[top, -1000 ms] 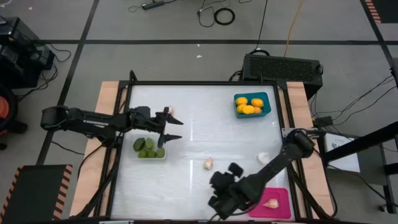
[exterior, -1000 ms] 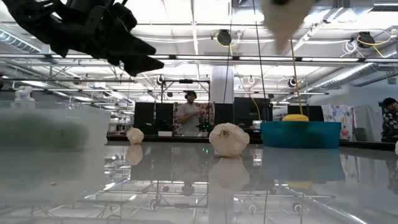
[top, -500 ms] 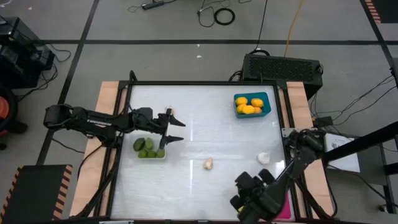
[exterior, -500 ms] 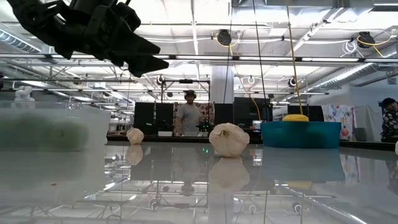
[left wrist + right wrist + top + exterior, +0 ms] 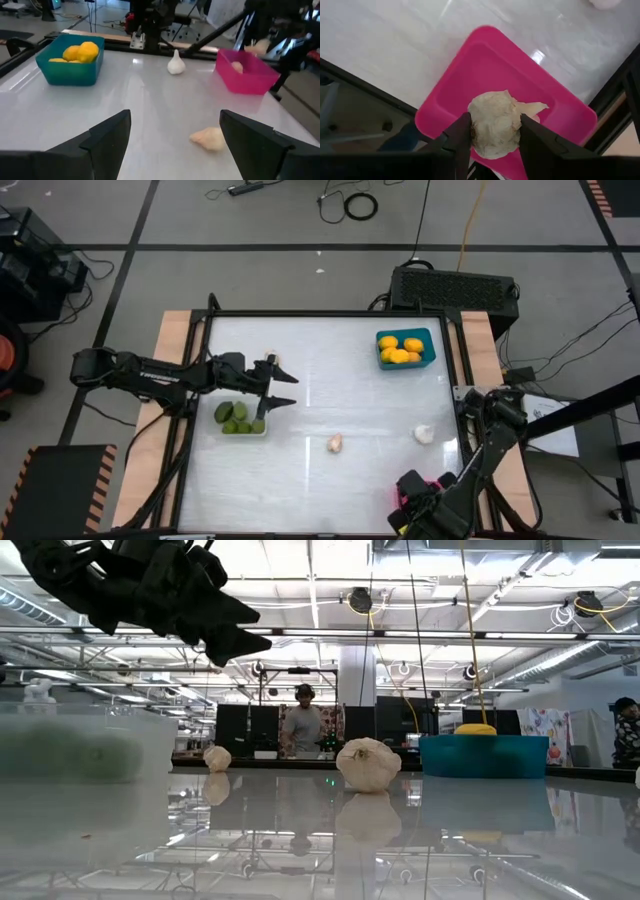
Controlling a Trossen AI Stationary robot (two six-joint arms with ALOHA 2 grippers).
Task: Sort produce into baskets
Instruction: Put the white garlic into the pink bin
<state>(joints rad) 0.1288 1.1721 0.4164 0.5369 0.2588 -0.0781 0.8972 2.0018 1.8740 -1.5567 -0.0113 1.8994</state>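
My right gripper (image 5: 492,134) hangs over the pink basket (image 5: 490,60) at the table's near right corner, shut on a pale garlic bulb (image 5: 496,120). In the high view that gripper (image 5: 425,515) covers most of the pink basket (image 5: 402,492). Another garlic (image 5: 237,66) lies in the basket. My left gripper (image 5: 276,386) hovers open beside the clear basket (image 5: 240,420) of green pieces. Loose garlic (image 5: 335,443) (image 5: 425,434) lies on the table. The teal basket (image 5: 405,348) holds yellow-orange pieces. My right gripper pinches the garlic bulb by its two opposite sides (image 5: 476,131) between its two fingers. The fingers come from above, pointing down. The bulb is lifted clear, above the pink basket's floor, and its papery tip (image 5: 536,106) sticks out sideways.
A third small garlic (image 5: 216,757) lies toward the far left, near my left gripper. Black rails (image 5: 460,395) frame the glossy white table. People stand in the room beyond the table's far edge (image 5: 300,730).
My right gripper has carried the garlic toward the table's right and near edges, from the near middle to above the pink basket, rolling its wrist on the way. The garlic has left the low view's top. My left arm has kept still.
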